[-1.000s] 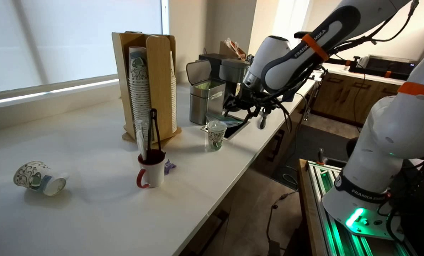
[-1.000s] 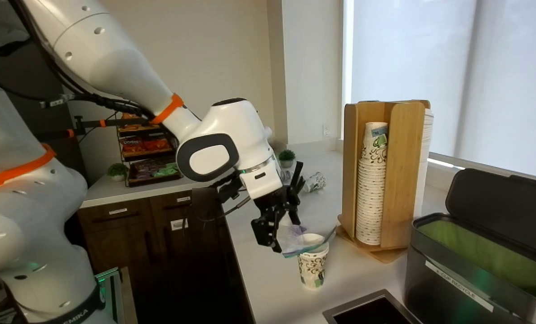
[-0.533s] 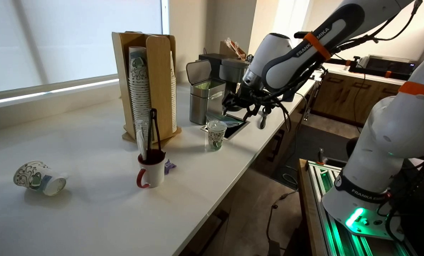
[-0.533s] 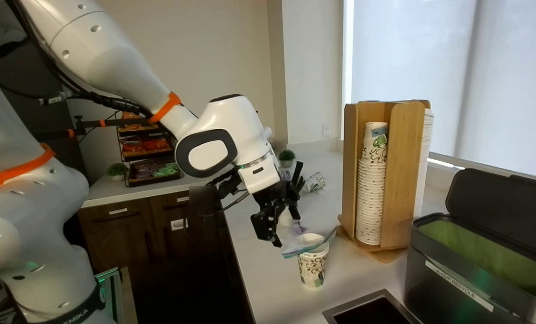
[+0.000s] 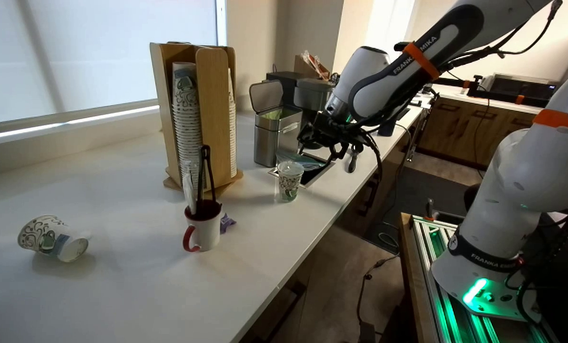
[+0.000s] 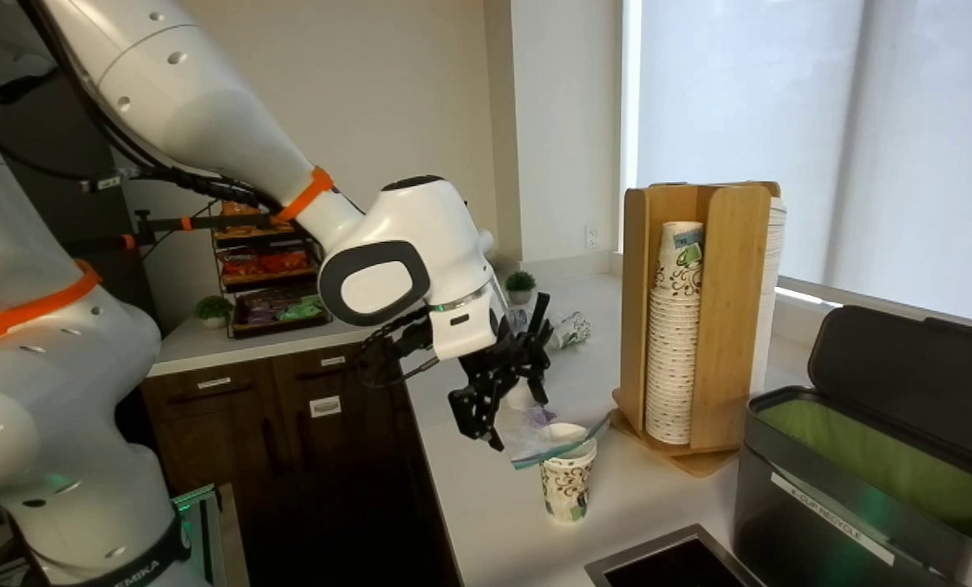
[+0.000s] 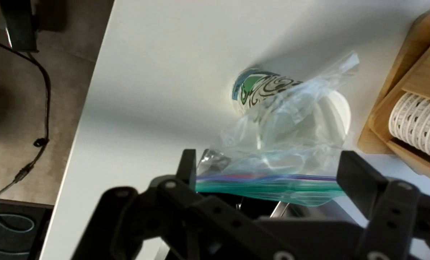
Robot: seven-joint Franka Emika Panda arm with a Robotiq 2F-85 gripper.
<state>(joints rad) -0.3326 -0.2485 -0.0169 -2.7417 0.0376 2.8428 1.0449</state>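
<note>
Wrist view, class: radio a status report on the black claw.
Black claw open, gripping nothing. Teal-edged clear plastic bag framed between its fingers, contact unclear; white patterned paper cup behind it. Possible obstacle: tan wooden cup rack.

In the wrist view, the gap of the spread end effector (image 7: 268, 171) is crossed by a plastic bag (image 7: 265, 184) at the mouth of an upright paper cup (image 6: 567, 489). Toward the window (image 6: 934, 147), passage is blocked by the wooden cup holder (image 6: 735, 326) and the steel bin (image 6: 828, 481); toward the front edge of the bench (image 7: 139, 101), free room is left.
</note>
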